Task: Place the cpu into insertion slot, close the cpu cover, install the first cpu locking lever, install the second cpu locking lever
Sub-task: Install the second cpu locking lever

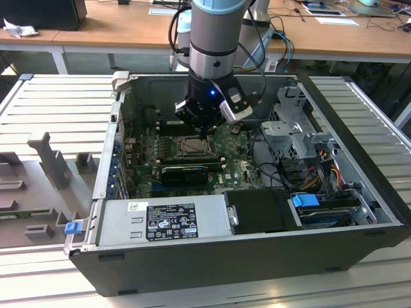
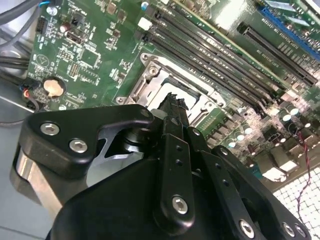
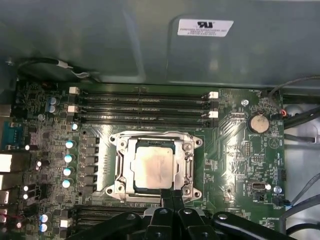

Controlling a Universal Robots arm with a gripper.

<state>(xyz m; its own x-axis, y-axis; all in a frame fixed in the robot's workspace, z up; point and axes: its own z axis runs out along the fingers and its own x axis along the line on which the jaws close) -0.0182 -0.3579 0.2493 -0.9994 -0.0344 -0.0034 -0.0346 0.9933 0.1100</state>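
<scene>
- Wooden desks run behind a slatted grey workbench (image 1: 51, 96), on which an opened computer case (image 1: 257, 256) lies with its green motherboard (image 3: 240, 165) facing up.
- Robot arm (image 1: 215, 38) reaches down into the case; its gripper (image 1: 205, 133) hangs just above the board, right at the socket.
- In the first wrist view the cpu (image 3: 154, 168) already sits in the insertion slot (image 3: 116, 172), its pale metal top showing flat and square through the window of the cpu cover (image 3: 188, 162), which appears to lie down over it (whether it is fully latched I cannot tell).
- Fingertips (image 3: 170, 196) are pressed together with nothing between them, a closed, empty gripper, and they stand at the socket frame's edge nearest the wrist, touching it or very nearly so.
- From the gripper, the chip lies straight ahead of the tips and slightly below, just beyond that near edge; the socket's sides run square to the memory slots (image 3: 142, 104) further out.
- The deciding relation, as I judge it: the tips are at the frame's rim where a locking lever would run, not over the chip itself, though no lever can be made out clearly beneath the fingers.
</scene>
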